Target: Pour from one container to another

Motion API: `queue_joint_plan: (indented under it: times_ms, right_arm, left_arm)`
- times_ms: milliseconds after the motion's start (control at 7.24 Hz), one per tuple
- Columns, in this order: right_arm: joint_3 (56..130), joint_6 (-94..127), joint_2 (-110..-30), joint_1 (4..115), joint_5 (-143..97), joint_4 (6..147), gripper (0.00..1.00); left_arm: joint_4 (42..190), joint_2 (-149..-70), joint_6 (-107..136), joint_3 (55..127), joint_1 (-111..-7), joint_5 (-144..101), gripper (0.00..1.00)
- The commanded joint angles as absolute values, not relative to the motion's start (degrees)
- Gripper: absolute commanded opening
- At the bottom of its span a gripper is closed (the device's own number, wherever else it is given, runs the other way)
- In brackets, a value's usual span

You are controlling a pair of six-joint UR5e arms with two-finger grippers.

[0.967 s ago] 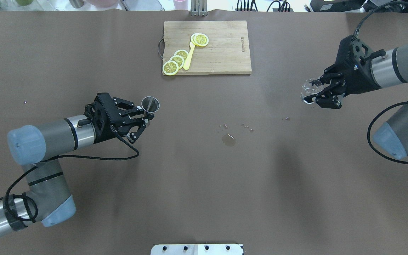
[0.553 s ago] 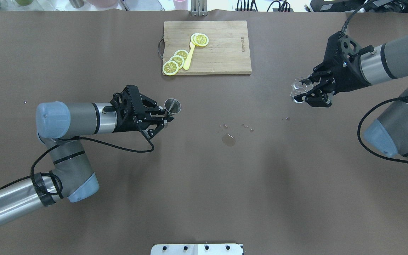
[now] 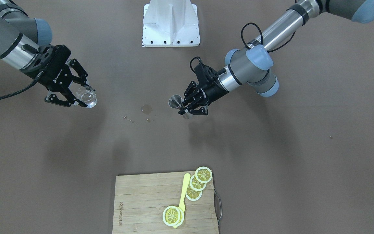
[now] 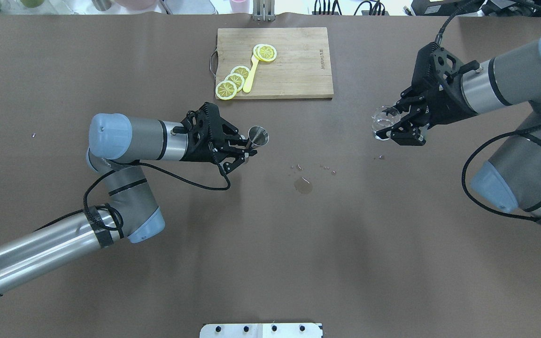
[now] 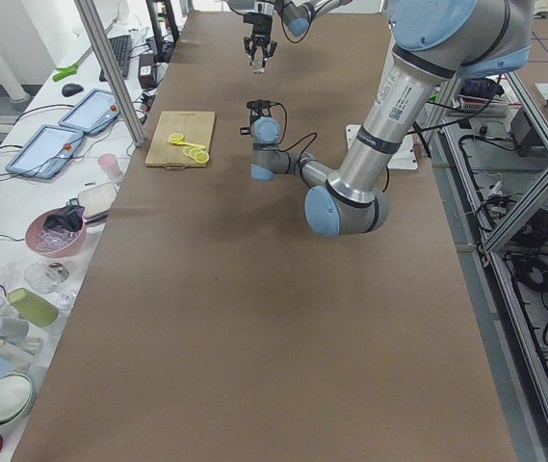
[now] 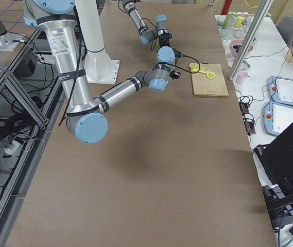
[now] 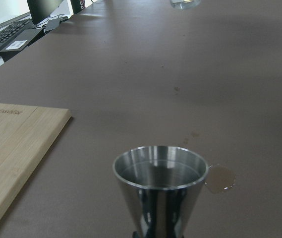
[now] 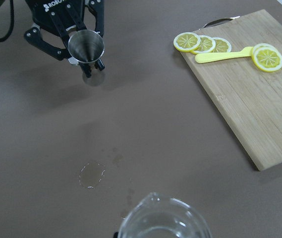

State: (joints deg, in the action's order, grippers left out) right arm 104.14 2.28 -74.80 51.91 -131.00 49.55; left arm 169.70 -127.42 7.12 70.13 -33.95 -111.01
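Note:
My left gripper (image 4: 244, 149) is shut on the grey steel jigger (image 4: 257, 136), holding it upright above the table left of centre; its open mouth (image 7: 159, 166) shows in the lower middle of the left wrist view, and it also shows in the right wrist view (image 8: 85, 45). My right gripper (image 4: 395, 129) is shut on the small clear glass cup (image 4: 382, 123), held upright above the table on the right, with liquid in it (image 3: 86, 93). The cup's rim (image 8: 164, 219) sits at the bottom of the right wrist view. A wide gap separates the two containers.
A small puddle (image 4: 303, 186) and a few droplets (image 4: 327, 168) lie on the brown table between the grippers. A wooden cutting board (image 4: 298, 70) with lemon slices (image 4: 235, 80) and a yellow utensil sits at the far middle. A white base plate (image 3: 170, 26) stands by the robot.
My left gripper has carried the jigger to the right, toward the table's middle. My right gripper has brought the glass cup to the left, so the gap between them has narrowed.

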Motion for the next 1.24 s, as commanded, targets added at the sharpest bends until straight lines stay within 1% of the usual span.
queue_joint_plan:
  times_ms: [0, 138, 414, 553, 1105]
  right_arm:
    - [105.37, 2.37, -74.19, 51.33, -130.87, 52.09, 0.0]
    - [107.3, 2.29, -72.44, 50.11, -130.7, 57.25, 0.0]
    - [108.19, 2.2, -69.8, 48.17, -128.95, 62.12, 0.0]
    - [108.19, 2.2, -68.74, 47.21, -127.63, 63.88, 0.0]
    - [108.28, -4.03, -61.19, 45.97, -125.78, 80.39, 0.0]
  left_arm:
    - [172.6, -131.46, 6.42, 65.24, -34.1, -111.97, 0.0]
    - [173.57, -133.83, 6.42, 62.95, -34.1, -112.06, 0.0]
    - [176.03, -137.53, 6.15, 58.29, -33.75, -111.89, 0.0]
    - [176.91, -137.81, 6.15, 57.92, -33.58, -111.8, 0.0]
    - [178.94, -138.51, 6.15, 58.01, -31.47, -111.01, 0.0]
